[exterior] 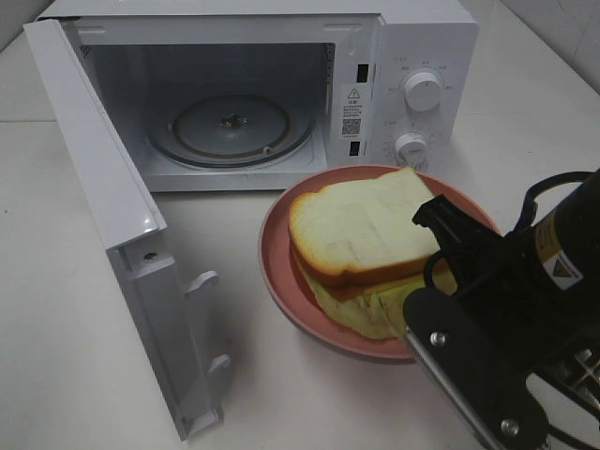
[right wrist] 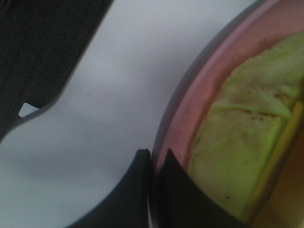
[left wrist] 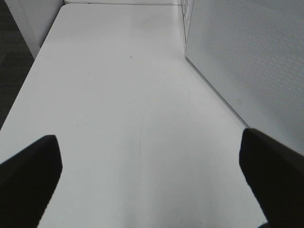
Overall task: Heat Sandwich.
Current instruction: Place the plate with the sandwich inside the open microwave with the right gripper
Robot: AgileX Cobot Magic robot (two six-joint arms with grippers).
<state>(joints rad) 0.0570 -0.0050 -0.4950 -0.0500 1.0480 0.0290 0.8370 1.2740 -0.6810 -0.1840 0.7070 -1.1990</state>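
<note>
Overhead view: a white, matte table (exterior: 56, 356) carried a white microwave oven (exterior: 412, 56) with its hinged door (exterior: 94, 169) swung fully open toward the left. A round glass turntable (exterior: 230, 127) lay inside the cavity, and two white dials (exterior: 423, 91) stood one above the other on the control panel. Pale wall tiles (exterior: 572, 28) showed behind the oven at the upper right.

The square white-bread sandwich (exterior: 361, 225), with tan crust and pale yellow-green filling, lay on a round pink plate (exterior: 281, 272) just in front of the oven's control side, outside the cavity.

Right wrist view: the right gripper (right wrist: 151, 154) had its black jaws pressed together on the plate's rim, one jaw outside the rim and one inside, beside the filling. A dark floor (right wrist: 42, 42) showed beyond the table edge.

Left wrist view: the left gripper (left wrist: 148, 142) hung over bare table with its jaws spread wide and nothing between them. A finely dotted white panel (left wrist: 251, 61) stood near it on one side.
</note>
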